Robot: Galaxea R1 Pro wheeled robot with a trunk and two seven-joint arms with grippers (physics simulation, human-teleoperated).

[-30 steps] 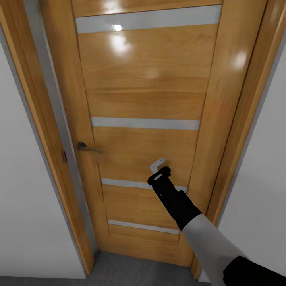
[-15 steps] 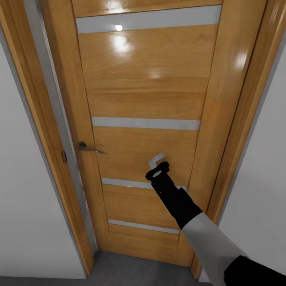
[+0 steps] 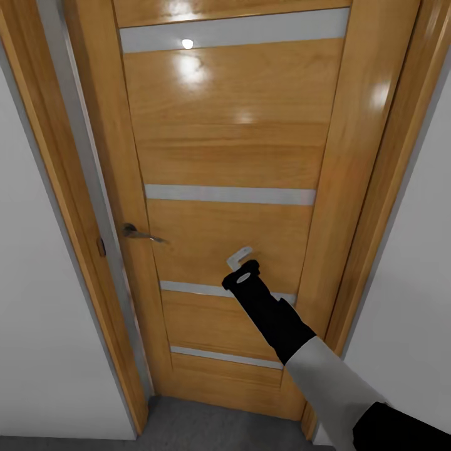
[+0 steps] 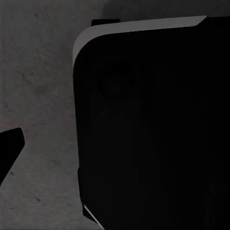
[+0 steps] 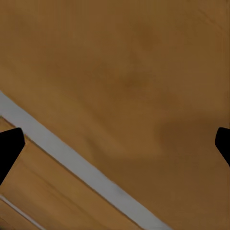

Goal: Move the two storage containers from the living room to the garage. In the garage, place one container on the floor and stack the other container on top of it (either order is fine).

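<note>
Facing a closed wooden door (image 3: pixel 225 156) at close range, the head view takes in none of the orange-red bins. The right gripper (image 3: pixel 240 258) is held up just in front of the door's lower middle panel, between 2 of its pale horizontal strips (image 3: pixel 228 194); whether it touches the wood cannot be told. In the right wrist view the 2 dark fingertips (image 5: pixel 8 146) sit at opposite edges, so the fingers are spread wide with nothing between them. A metal lever handle (image 3: pixel 139 233) sits on the door's left side, well apart from the gripper. The frame (image 3: pixel 391 163) and white walls (image 3: pixel 37 326) hem in both sides, leaving a narrow strip of grey floor (image 3: pixel 207 429) at the threshold. The left wrist view looks down on mottled grey floor beside a dark rounded body, probably the robot's own; how the left gripper's fingers stand cannot be told. No writing is readable.
</note>
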